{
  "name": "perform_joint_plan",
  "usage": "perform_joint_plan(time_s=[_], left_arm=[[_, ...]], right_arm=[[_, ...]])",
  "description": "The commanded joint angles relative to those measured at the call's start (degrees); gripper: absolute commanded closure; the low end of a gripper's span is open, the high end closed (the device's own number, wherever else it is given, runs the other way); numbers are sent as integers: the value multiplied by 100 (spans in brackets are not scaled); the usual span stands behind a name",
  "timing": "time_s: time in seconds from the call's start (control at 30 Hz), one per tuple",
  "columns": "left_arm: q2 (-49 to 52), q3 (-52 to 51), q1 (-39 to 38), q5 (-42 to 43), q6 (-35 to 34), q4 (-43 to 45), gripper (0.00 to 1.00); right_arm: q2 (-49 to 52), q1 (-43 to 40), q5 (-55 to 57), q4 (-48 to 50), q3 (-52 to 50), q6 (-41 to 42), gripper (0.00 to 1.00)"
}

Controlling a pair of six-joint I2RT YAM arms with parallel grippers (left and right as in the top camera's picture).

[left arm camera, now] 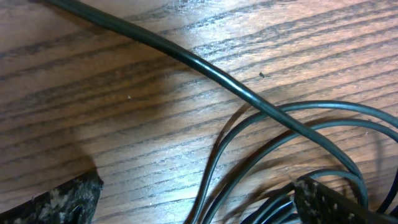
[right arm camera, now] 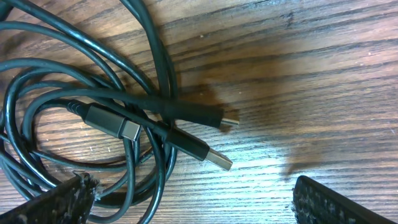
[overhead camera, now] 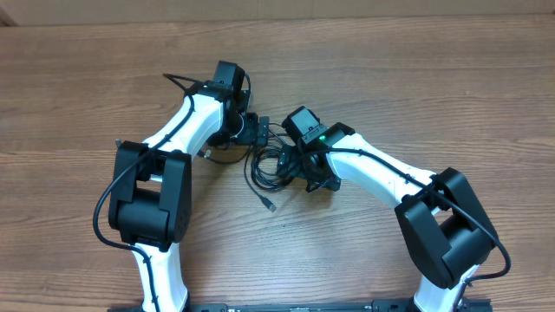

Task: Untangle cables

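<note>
The cables [overhead camera: 264, 165] are thin black cords in a loose tangle at the table's middle, between the two arms, with one silvery plug [overhead camera: 270, 205] trailing toward the front. My left gripper [overhead camera: 257, 132] is open just left of and above the tangle; in its wrist view cable loops [left arm camera: 280, 134] run between its fingertips [left arm camera: 199, 202]. My right gripper [overhead camera: 290, 165] is open at the tangle's right side. Its wrist view shows coiled cables [right arm camera: 93, 106] over its left finger, and three plug ends [right arm camera: 214, 158] lie close together on the wood ahead of the fingertips [right arm camera: 193, 199].
The wooden table [overhead camera: 416, 95] stretches around the arms. A black arm wire [overhead camera: 186, 87] sticks out near the left wrist. A small plug end [overhead camera: 206, 153] lies by the left arm.
</note>
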Motion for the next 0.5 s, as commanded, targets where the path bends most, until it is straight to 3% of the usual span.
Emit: perform_joint_plan(time_s=[0.0, 0.47], left_arm=[[4, -85, -37, -17, -37, 22, 1], [4, -85, -37, -170, 72, 20, 0]], right_arm=[[50, 17, -4, 22, 50, 20, 0], [50, 17, -2, 22, 50, 20, 0]])
